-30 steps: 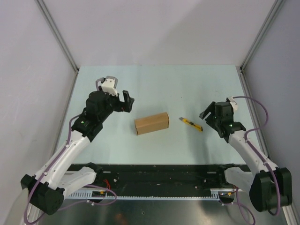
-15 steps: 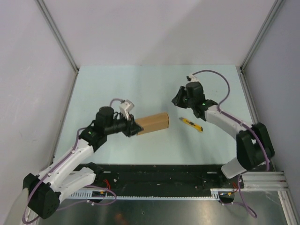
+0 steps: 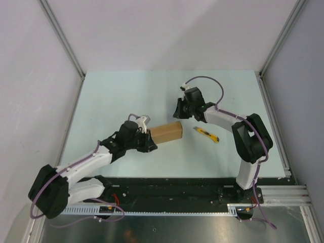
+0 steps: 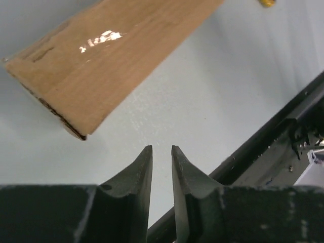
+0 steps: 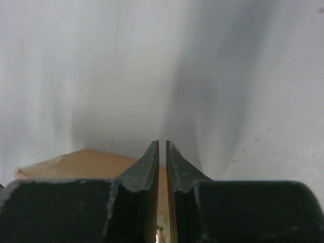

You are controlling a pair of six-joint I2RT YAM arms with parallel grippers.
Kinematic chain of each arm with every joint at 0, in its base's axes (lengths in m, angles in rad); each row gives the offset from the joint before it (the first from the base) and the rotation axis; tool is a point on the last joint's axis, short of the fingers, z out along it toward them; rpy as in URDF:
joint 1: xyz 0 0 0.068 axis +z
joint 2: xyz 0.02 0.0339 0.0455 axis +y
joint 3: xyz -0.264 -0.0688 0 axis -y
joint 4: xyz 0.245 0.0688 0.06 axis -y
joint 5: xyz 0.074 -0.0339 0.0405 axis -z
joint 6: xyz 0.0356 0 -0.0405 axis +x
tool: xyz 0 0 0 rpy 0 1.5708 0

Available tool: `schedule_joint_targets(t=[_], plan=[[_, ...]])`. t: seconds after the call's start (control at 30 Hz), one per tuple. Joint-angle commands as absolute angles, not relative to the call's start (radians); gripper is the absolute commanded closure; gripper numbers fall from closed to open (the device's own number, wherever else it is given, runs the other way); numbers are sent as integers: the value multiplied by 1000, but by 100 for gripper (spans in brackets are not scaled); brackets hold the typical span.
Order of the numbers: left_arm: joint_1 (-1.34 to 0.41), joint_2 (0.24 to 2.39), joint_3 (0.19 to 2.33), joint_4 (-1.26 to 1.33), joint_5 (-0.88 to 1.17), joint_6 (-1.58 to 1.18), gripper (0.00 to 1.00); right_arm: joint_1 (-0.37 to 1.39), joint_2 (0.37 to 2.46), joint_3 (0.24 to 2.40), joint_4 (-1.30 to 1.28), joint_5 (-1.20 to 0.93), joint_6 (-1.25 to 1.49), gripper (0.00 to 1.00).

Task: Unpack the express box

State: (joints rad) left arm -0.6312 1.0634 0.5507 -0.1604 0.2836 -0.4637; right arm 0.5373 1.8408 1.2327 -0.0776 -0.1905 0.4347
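Note:
The express box (image 3: 167,132), a small brown carton, lies flat mid-table. In the left wrist view the express box (image 4: 106,55) shows a white mark and sits ahead and left of my fingertips, apart from them. My left gripper (image 3: 152,146) is low at its near-left corner; in the left wrist view the left gripper (image 4: 161,148) has its jaws a narrow gap apart with only table between them. My right gripper (image 3: 178,117) hovers at the box's far-right corner. In the right wrist view the right gripper (image 5: 162,143) is shut and empty, with the box (image 5: 76,162) under and behind it.
A yellow-and-black utility knife (image 3: 206,134) lies just right of the box; its tip shows as a yellow speck (image 4: 267,2). A black rail (image 3: 172,187) runs along the near table edge. Grey walls with metal posts (image 3: 61,38) close in the left, right and back.
Both arms swung in from the sides to the box. Both grippers went from wide open to nearly closed. The box and knife stayed where they were.

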Motion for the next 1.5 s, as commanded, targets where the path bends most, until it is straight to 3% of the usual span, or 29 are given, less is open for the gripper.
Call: schedule_joint_targets(t=[0.0, 0.3, 0.67, 0.77, 0.93, 1.03, 1.13, 1.27, 1.47], plan=[[-635, 1152, 600, -66, 167, -584, 71, 569, 1801, 1275, -216, -192, 377, 88], [-560, 1397, 775, -45, 169, -594, 69, 626, 1680, 1244, -431, -164, 363, 92], [-488, 1468, 795, -3, 196, -598, 67, 756, 1600, 1137, -319, -230, 465, 91], [-463, 1408, 743, -3, 183, -614, 62, 790, 1614, 1135, -292, -224, 474, 91], [-445, 1266, 687, -15, 179, -630, 43, 792, 1525, 1137, -296, -131, 497, 91], [-445, 1213, 692, -49, 190, -635, 40, 770, 1477, 1135, -299, -80, 512, 89], [-442, 1241, 718, -69, 192, -621, 46, 727, 1450, 1135, -316, -19, 534, 91], [-420, 1360, 793, -112, 212, -618, 67, 637, 1518, 1135, -313, -37, 574, 92], [-420, 1485, 854, -114, 250, -569, 74, 591, 1629, 1143, -210, -118, 528, 95]])
